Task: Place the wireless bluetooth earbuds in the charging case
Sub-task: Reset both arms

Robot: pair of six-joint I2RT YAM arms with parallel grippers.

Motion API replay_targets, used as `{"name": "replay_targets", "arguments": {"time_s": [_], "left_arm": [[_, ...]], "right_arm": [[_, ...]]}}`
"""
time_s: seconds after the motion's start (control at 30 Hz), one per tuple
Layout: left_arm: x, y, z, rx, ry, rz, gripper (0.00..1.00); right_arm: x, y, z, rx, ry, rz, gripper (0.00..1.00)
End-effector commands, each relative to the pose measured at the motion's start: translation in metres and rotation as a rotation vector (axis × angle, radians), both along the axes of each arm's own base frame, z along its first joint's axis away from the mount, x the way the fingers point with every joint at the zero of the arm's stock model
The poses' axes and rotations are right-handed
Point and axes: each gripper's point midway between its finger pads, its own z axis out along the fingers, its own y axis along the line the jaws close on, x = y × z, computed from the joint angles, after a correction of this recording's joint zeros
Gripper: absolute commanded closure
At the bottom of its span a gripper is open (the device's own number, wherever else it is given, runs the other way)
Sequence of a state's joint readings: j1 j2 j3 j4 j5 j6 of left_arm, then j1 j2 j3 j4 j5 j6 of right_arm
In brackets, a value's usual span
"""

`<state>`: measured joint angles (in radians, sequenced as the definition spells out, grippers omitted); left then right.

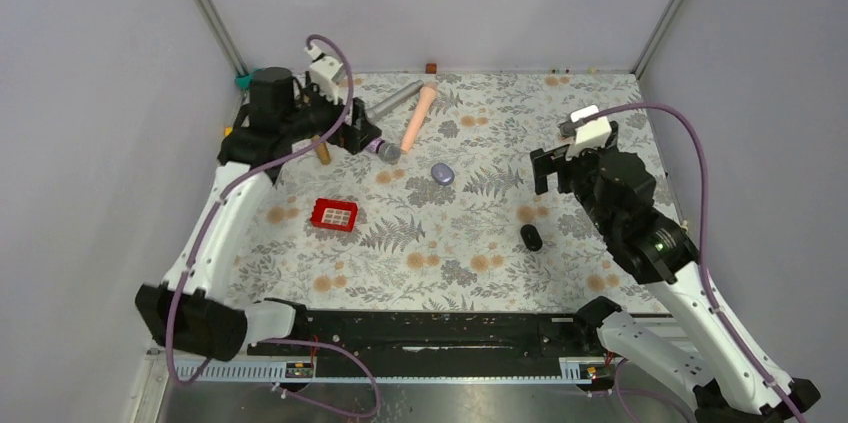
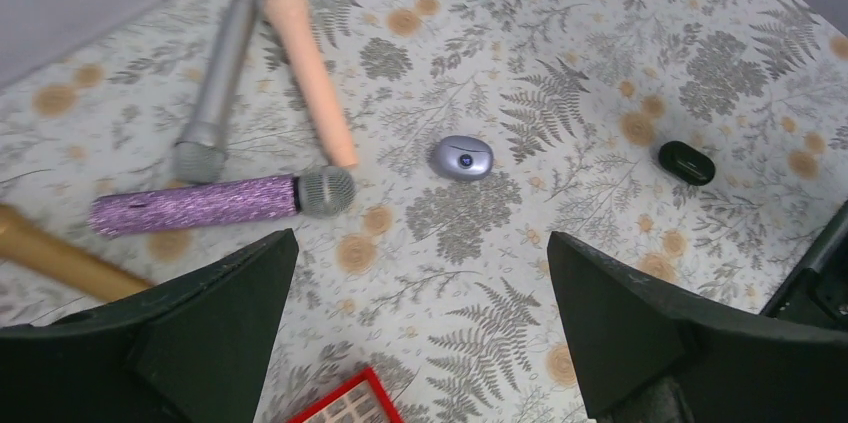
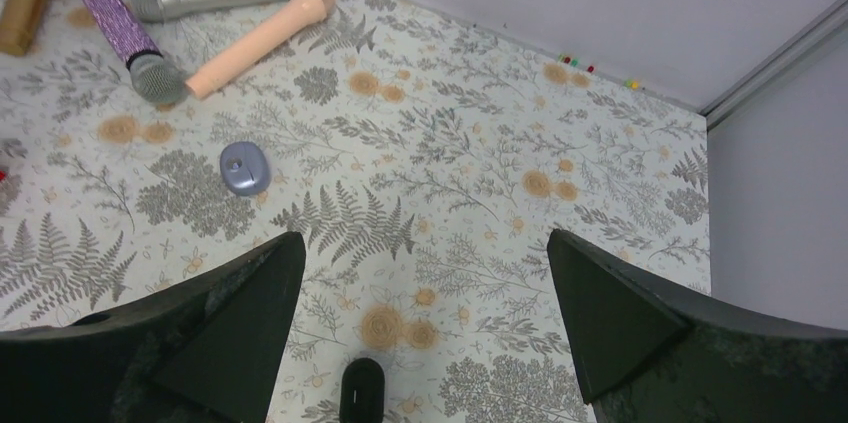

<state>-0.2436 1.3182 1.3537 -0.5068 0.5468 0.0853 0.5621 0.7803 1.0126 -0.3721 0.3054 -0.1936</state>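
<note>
The small lavender oval charging case (image 1: 442,173) lies lid shut near the centre of the fern-print table cover (image 1: 450,263), clear of both arms; its wells are hidden. The left gripper (image 2: 420,243) hovers far left beside a purple glitter microphone (image 2: 190,205), jaws wide, empty. The right gripper (image 3: 425,243) hangs at the right near a black oval pebble-like object (image 1: 531,237), jaws wide, empty. Plain grey walls enclose the table.

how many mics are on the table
3: silver microphone near the back edge, peach microphone beside it, purple glitter microphone in front of both. The gold handle at left may be a fourth, head hidden.
</note>
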Motion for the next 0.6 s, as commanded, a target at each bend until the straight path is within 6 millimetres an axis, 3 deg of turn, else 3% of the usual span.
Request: {"name": "replay_targets", "arguments": {"time_s": [0.0,0.2,0.37,0.57], "left_arm": [[-0.023,0.028,0.021,0.028,-0.132,0.024,0.01],[-0.063,0.066,0.056,0.072,-0.323,0.171,0.01],[-0.084,0.094,0.090,0.075,-0.416,0.322,0.01],[-0.105,0.121,0.123,0.068,-0.507,0.465,0.02]], "right_arm": [[-0.009,-0.008,0.036,0.109,-0.135,-0.017,0.00],[-0.038,-0.020,0.074,0.158,-0.250,0.020,0.01],[-0.065,-0.038,0.108,0.161,-0.330,0.027,0.00],[-0.084,-0.061,0.128,0.125,-0.382,-0.011,0.00]]}}
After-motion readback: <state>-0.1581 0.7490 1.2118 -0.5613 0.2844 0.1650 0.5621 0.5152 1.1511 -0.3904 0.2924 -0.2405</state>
